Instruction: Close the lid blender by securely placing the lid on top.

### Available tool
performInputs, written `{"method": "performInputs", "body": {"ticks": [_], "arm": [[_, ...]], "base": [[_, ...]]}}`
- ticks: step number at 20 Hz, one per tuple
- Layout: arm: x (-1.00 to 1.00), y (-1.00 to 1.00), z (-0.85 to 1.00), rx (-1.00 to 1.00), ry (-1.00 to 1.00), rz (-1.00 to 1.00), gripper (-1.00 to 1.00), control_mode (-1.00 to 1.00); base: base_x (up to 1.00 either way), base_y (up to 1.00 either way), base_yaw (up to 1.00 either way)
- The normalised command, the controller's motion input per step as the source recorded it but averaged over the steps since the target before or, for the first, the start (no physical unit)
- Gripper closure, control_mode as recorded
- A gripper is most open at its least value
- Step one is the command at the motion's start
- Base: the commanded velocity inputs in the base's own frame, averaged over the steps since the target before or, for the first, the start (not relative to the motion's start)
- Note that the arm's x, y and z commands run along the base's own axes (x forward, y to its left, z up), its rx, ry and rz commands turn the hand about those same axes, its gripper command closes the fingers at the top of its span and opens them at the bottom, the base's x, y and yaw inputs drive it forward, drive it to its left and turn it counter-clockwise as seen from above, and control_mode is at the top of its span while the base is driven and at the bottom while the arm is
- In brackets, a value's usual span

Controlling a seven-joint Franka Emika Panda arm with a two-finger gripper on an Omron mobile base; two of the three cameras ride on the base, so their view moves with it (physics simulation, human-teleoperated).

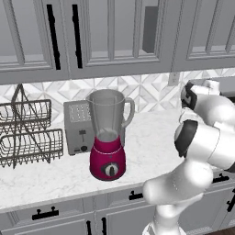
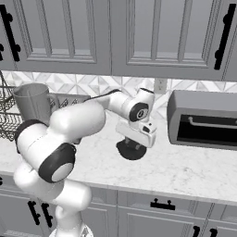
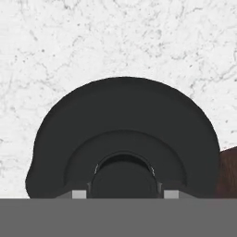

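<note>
The lid is a flat round black disc lying on the white marble counter, right of the arm's elbow. In the hand view the lid looms large, its raised centre knob at the bottom. My gripper points straight down onto the lid, open, with a fingertip on each side of the knob. Far to the left stands the blender, a clear greyish jar with a side handle on a magenta base, its mouth uncovered. The blender jar also peeks out behind my upper arm.
A silver toaster stands just behind and left of the blender, and a wire dish rack sits further left. A grey toaster oven stands at the right against the wall. Upper cabinets hang low over the blender.
</note>
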Motion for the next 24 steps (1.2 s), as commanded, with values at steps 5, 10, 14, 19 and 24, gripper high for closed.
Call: {"method": "performInputs", "body": {"ticks": [5, 10, 14, 19, 24], "arm": [[-0.35, 0.49, 0.68, 0.01, -0.13, -0.09, 1.00, -1.00], [-0.26, 0.78, 0.68, 0.00, -0.12, -0.06, 1.00, -1.00], [-0.04, 0.87, 0.75, 0.00, -0.17, -0.05, 1.00, -1.00], [0.00, 0.85, 0.87, 0.00, -0.17, -0.04, 1.00, -1.00], [-0.06, 0.88, 0.82, 0.00, -0.16, 0.00, 1.00, -1.00]], "base": [[0.00, 0.00, 0.00], [0.00, 0.00, 0.00], [0.00, 0.00, 0.00], [0.00, 0.00, 0.00], [0.00, 0.00, 0.00]]}}
